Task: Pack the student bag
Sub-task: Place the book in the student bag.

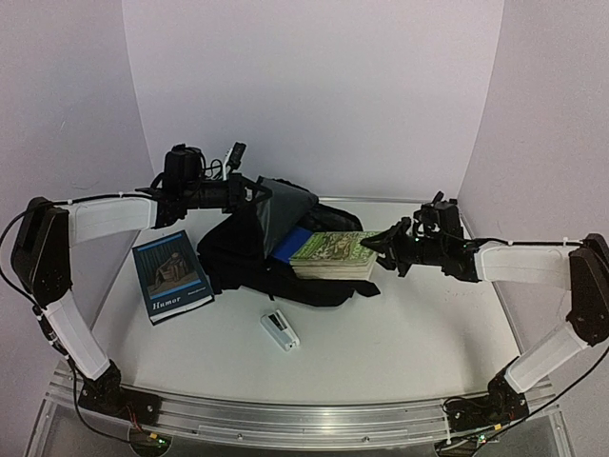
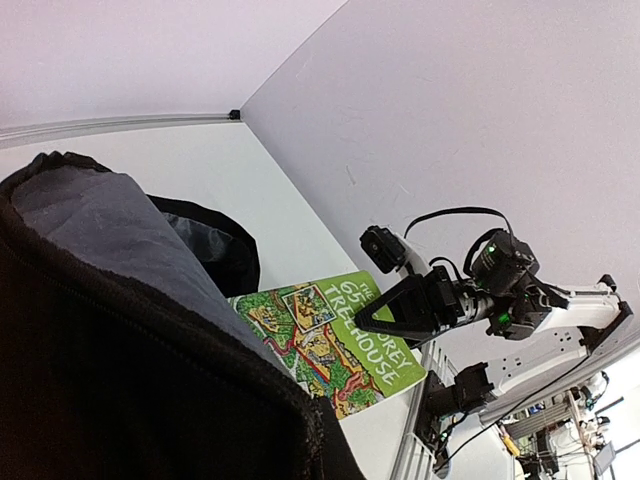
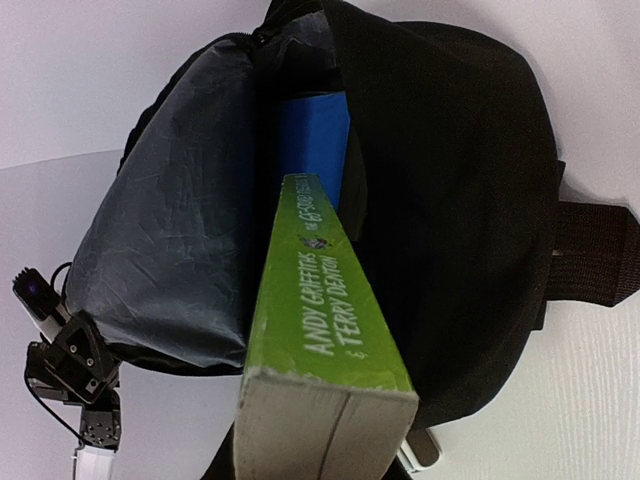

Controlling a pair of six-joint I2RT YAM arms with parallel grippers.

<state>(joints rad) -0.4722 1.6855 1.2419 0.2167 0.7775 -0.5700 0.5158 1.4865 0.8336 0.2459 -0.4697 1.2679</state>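
Green book (image 3: 320, 330) fills the foreground of the right wrist view, spine toward the lens, its far end already at the mouth of the bag (image 3: 450, 200). Right claw (image 1: 379, 244) pinches this book by its near edge, jaws pressed onto the covers, and holds it roughly level. The far end lies over the bag's lower side; whether it rests on the fabric I cannot tell.

Left claw (image 1: 252, 193) is pressed together on the bag's upper edge. It holds the grey-lined side up, so the mouth gapes toward the right arm. The bag lies on its side at the middle back of the tabletop (image 1: 409, 333), between the two claws.

As for progress, one blue book (image 3: 315, 130) is already inside, standing deep in the opening just beyond the green one. The green book is at the threshold but not yet in, so this looks like the insertion step.

Two things are unpacked:
- The Humor book (image 1: 171, 276) lies flat on the tabletop, just left of the bag.
- A small white gadget (image 1: 280, 330) lies on the near side, apart from the bag.

I judge the packing to be somewhere short of halfway. The green book has to slide in beside the blue one. The Humor book, and probably the gadget, must follow. The mouth may then need closing.
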